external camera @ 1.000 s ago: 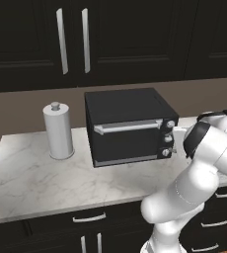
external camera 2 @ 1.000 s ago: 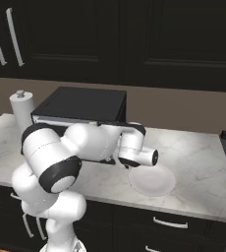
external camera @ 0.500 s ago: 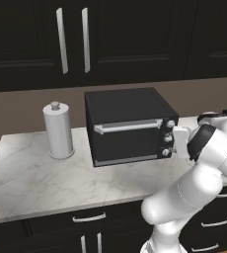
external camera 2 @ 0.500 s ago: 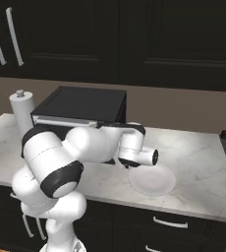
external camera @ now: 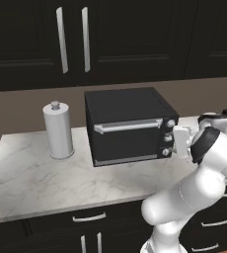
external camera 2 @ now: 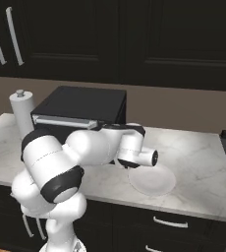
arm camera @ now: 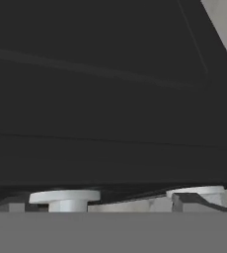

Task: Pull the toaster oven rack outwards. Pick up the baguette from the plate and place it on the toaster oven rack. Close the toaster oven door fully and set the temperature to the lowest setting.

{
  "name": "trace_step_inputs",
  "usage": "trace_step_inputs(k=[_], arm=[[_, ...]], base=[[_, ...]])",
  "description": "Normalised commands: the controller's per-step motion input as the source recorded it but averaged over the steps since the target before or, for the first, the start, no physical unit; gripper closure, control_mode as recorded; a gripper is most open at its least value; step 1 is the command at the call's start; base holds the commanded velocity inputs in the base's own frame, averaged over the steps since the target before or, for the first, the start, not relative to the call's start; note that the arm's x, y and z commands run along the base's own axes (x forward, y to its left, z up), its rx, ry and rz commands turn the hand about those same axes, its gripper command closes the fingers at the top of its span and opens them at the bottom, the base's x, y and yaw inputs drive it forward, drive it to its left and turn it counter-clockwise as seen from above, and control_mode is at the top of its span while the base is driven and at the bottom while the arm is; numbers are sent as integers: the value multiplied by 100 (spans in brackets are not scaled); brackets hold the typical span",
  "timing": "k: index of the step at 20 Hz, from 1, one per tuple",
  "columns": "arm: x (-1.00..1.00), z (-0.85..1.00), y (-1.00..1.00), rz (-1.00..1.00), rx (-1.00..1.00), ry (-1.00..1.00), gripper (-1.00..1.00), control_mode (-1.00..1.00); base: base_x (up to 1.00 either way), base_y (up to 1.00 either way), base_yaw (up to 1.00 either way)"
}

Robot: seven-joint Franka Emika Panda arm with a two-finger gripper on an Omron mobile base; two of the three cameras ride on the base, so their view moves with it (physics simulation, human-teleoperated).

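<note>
Base views: oven door (external camera: 127,142) seen shut, plate (external camera 2: 152,180) empty; tool (external camera: 180,142) held open at knobs (external camera: 168,139); temperature setting judged left.

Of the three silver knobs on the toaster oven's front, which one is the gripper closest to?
The middle knob: the gripper sits right beside it at its height, while the top knob lies above and the bottom knob below.

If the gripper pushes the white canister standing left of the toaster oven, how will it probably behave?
The white canister stands tall and narrow, so a high push would probably tip it. Being cylindrical, it may then roll on the marble counter. Its smooth side looks slippery for two fingers.
</note>
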Motion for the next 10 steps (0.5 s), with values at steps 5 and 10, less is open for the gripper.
trace_step_inputs(k=[5,10], arm=[[-16,5,72,-39,-70,-88,100,-100],[-50,6,63,-33,-61,-90,100,-100]], base=[[0,0,0],[0,0,0]])
